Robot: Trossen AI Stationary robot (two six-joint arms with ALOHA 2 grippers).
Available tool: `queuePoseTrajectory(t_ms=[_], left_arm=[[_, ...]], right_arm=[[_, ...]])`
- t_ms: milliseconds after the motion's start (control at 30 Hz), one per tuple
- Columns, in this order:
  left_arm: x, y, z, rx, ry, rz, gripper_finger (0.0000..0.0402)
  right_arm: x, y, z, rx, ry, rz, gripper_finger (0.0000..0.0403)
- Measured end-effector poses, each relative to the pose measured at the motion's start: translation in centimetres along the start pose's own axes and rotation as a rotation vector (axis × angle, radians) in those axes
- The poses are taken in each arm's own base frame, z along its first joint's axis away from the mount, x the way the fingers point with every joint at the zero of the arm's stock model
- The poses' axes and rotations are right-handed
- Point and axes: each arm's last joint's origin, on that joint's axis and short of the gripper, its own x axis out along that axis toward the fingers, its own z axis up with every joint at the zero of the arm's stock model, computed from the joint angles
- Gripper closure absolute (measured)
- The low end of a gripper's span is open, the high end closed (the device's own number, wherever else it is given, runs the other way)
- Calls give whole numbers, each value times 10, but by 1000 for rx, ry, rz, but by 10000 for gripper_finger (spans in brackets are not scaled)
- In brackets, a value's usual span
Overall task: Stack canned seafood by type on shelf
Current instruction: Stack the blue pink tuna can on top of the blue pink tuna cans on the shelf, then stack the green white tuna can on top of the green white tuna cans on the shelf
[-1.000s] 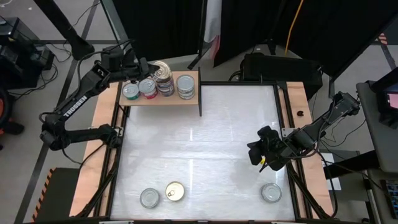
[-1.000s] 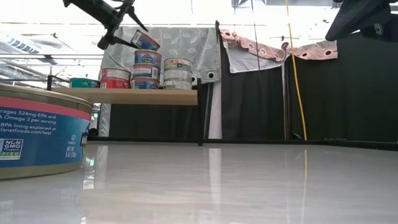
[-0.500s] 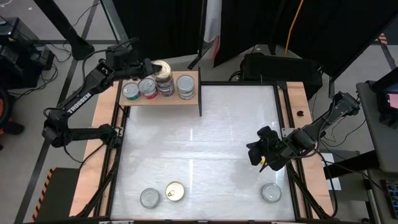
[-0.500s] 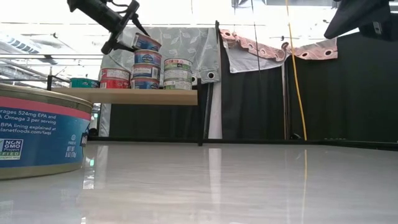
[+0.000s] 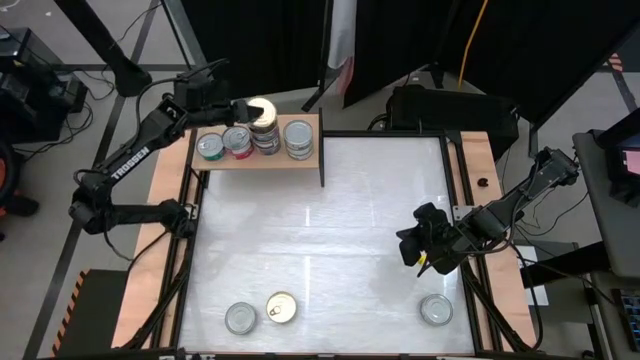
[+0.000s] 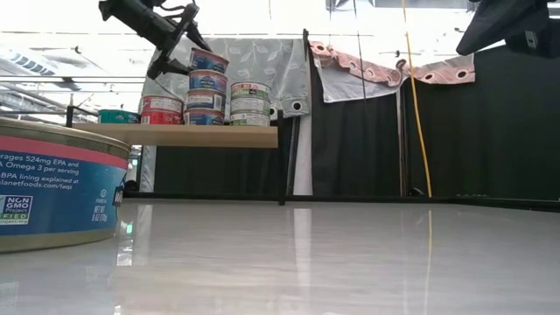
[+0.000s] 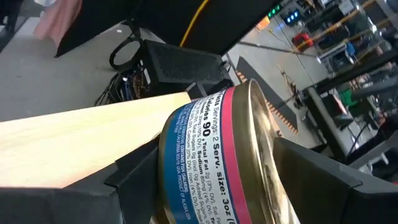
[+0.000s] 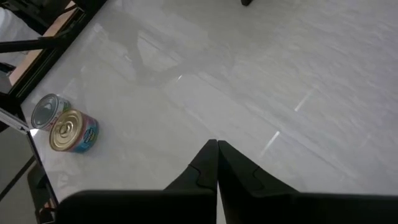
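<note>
Left gripper (image 5: 243,107) stood over the shelf (image 5: 260,159), fingers clamped on a gold-lidded can (image 5: 262,108) with blue and pink label, which sat atop the stack of blue-labelled cans (image 6: 206,91) directly beneath it. Other cans (image 5: 299,138) stood just beside that stack. Right gripper (image 8: 216,148) hung well apart above the table (image 5: 330,220), fingers pressed together, empty.

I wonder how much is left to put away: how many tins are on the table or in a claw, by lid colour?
Silver-lidded round metal tins on the white table: 2, the left silver tin and the right silver tin
Gold-lidded round metal tins: 2, the gold tin on the table and the blue-and-pink tin in the left claw
Total: 4
</note>
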Motion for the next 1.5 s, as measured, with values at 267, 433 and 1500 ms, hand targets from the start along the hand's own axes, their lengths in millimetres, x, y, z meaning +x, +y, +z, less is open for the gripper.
queuePoseTrajectory(t_ms=[267, 433, 1500], left_arm=[[9, 0, 3, 104, 6, -45, 107], [5, -2, 4, 158, -15, -57, 107], [-101, -99, 45, 524, -263, 14, 112]], right_arm=[[0, 0, 0, 7, 0, 3, 403], [0, 1, 0, 20, 0, 6, 403], [-34, 24, -7, 190, 472, 166, 403]])
